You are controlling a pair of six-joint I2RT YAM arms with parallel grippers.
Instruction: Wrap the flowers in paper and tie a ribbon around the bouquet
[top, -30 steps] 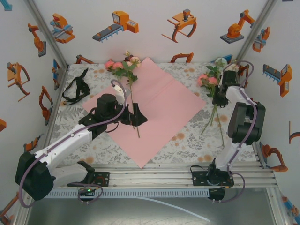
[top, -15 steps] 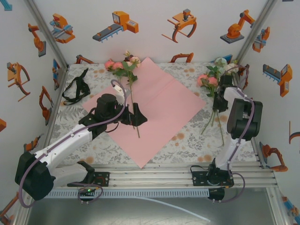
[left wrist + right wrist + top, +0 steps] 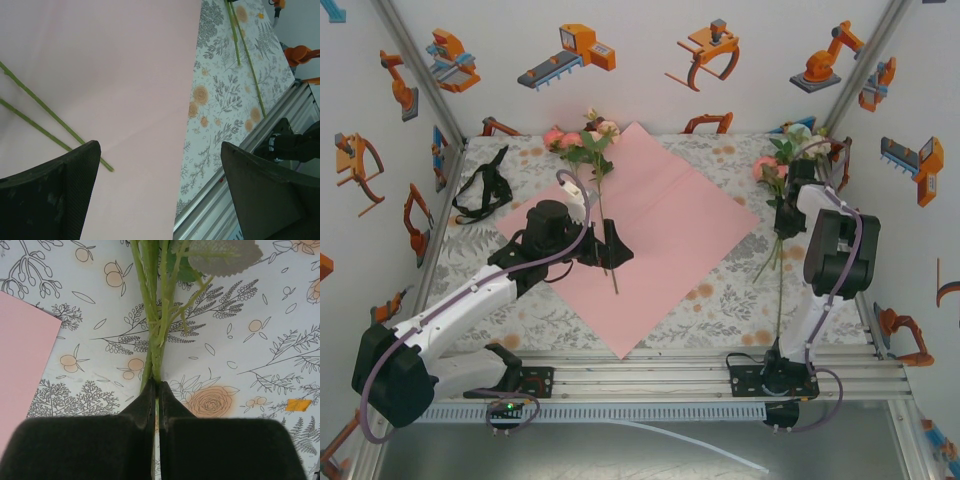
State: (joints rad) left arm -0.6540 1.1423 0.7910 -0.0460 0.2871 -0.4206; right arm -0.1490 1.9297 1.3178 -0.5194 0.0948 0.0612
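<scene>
While wrapping not yet begun, paper [image 3: 670,240] lies flat on table [image 3: 720,300], pink face up. First flowers [image 3: 585,140]: blooms at sheet's far-left edge, stalks across sheet, below left gripper [image 3: 607,248], whose jaws are wide apart and hold nothing. Right gripper [image 3: 156,390] clamped on stalks of second bunch [image 3: 775,165], right of paper, not on it. Ribbon [image 3: 480,190] heaped far left, untouched. Left, by my judgement: join bunches, fold paper, tie ribbon.

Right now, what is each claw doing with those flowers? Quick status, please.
Left gripper open, over pink paper beside two stems. Right gripper shut on flower stalks, off the paper. Ribbon untouched, far left. Nothing in the way.
</scene>
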